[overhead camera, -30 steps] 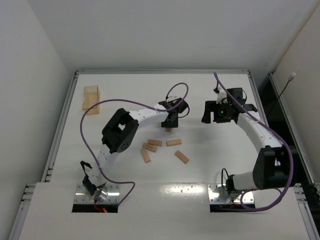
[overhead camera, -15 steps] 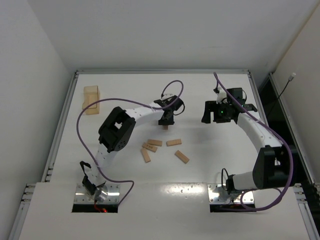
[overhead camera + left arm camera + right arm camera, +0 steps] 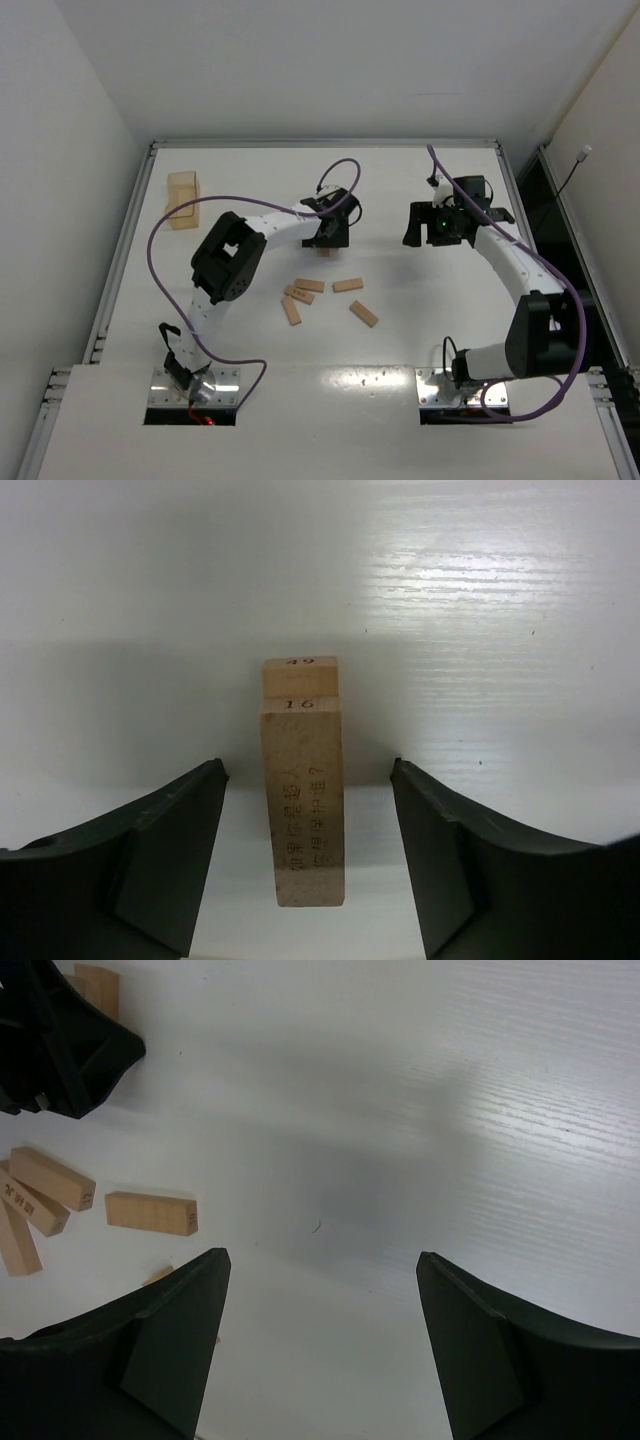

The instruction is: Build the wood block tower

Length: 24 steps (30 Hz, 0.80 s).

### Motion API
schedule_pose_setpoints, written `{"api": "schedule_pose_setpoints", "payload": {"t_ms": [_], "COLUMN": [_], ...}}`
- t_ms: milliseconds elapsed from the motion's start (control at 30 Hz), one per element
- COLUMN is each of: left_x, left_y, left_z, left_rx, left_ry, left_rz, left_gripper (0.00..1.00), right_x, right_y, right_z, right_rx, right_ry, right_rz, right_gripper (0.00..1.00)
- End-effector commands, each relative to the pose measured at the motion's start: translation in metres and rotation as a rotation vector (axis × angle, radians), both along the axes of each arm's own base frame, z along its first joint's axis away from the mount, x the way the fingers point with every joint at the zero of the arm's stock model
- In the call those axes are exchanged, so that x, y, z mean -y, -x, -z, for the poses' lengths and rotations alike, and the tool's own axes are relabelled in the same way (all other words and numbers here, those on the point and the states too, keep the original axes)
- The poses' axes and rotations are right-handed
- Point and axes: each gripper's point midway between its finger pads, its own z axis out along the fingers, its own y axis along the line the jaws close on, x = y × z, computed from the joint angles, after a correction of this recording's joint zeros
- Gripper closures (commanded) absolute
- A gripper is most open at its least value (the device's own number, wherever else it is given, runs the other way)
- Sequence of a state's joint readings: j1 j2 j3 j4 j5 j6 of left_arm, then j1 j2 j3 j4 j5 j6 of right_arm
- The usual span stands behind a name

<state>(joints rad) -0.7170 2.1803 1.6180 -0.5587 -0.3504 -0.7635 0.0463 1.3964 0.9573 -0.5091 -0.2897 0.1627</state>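
– So, what has just changed out there?

– My left claw [image 3: 307,768] has let go. A second ago it hung a touch nearer the loose bars [image 3: 310,286], nipped in on a piece, as I judge it. Since then it has slid a little toward the far-left corner of the table [image 3: 250,170] and the jaws have parted. Now they stand wide, with white surface showing between each jaw and the wood. Nothing is held.

– And the tower?

– The wood block tower [image 3: 303,810] sits about mid-table, slightly toward the far edge, right between those open jaws. It is only two bars so far, touching. The nearer one is marked 16, and the end of one marked 49 shows just beyond it. Whether they are stacked flat or stand on end, I cannot tell from my wrist.

– What does that mean for the job?

– I reckon this bar is delivered and stays put unaided. So the left claw is free to back off, carefully, without brushing it. I count five loose bars toward the near edge waiting their turn, so the build has barely started.

– What is the stuff like?

– Light-tan wood, matte, faint grain, crisp square edges, with printed characters down one long face. The surface is white with fine ribbing and a soft glare. My jaws are dull black.

– Your other side?

– My right claw [image 3: 320,1257] hangs wide and empty toward the right edge. A pale wooden box [image 3: 182,193] sits well apart, by the far-left corner.
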Motion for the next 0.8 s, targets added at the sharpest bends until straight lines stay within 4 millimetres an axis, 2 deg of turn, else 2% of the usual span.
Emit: {"api": "schedule_pose_setpoints", "payload": {"t_ms": [0, 33, 133, 233, 367, 400, 500, 533, 600, 667, 700, 733, 767], "left_x": [-0.015, -0.015, -0.009, 0.000, 0.005, 0.010, 0.010, 0.010, 0.008, 0.021, 0.020, 0.030, 0.030], "left_y": [0.025, 0.025, 0.027, 0.024, 0.019, 0.017, 0.014, 0.013, 0.015, 0.028, 0.034, 0.052, 0.064], "left_z": [0.030, 0.030, 0.028, 0.009, -0.036, -0.061, -0.101, -0.127, -0.150, -0.183, -0.191, -0.194, -0.194], "left_rx": [-0.127, -0.127, -0.134, -0.107, -0.002, 0.053, 0.146, 0.198, 0.245, 0.288, 0.295, 0.269, 0.251], "left_ry": [-0.037, -0.037, -0.020, 0.007, 0.002, 0.024, 0.021, 0.043, 0.035, 0.112, 0.107, 0.169, 0.180], "left_rz": [0.033, 0.033, 0.093, 0.194, 0.257, 0.270, 0.319, 0.331, 0.387, 0.523, 0.582, 0.685, 0.754], "left_gripper": [0.33, 0.29, 0.28, 0.26, 0.22, 0.22, 0.20, 0.20, 0.17, 0.17, 0.17, 0.17, 0.17], "right_x": [-0.001, -0.001, -0.001, -0.001, -0.001, -0.001, -0.002, -0.002, -0.002, -0.002, -0.002, -0.002, -0.002], "right_y": [-0.006, -0.006, -0.006, -0.006, -0.006, -0.006, -0.003, -0.003, -0.003, -0.003, -0.003, -0.003, -0.006], "right_z": [-0.004, -0.004, -0.004, -0.004, -0.006, -0.006, -0.006, -0.006, -0.009, -0.012, -0.012, -0.012, -0.016], "right_rx": [0.023, 0.023, 0.023, 0.023, 0.035, 0.035, 0.035, 0.035, 0.047, 0.057, 0.057, 0.057, 0.067], "right_ry": [-0.020, -0.020, -0.020, -0.020, -0.016, -0.016, -0.023, -0.023, -0.018, -0.019, -0.019, -0.019, -0.019], "right_rz": [0.007, 0.007, 0.007, 0.007, -0.001, -0.001, -0.006, -0.006, -0.013, -0.013, -0.013, -0.013, -0.013], "right_gripper": [0.28, 0.28, 0.28, 0.28, 0.28, 0.28, 0.28, 0.28, 0.28, 0.28, 0.28, 0.28, 0.28]}}
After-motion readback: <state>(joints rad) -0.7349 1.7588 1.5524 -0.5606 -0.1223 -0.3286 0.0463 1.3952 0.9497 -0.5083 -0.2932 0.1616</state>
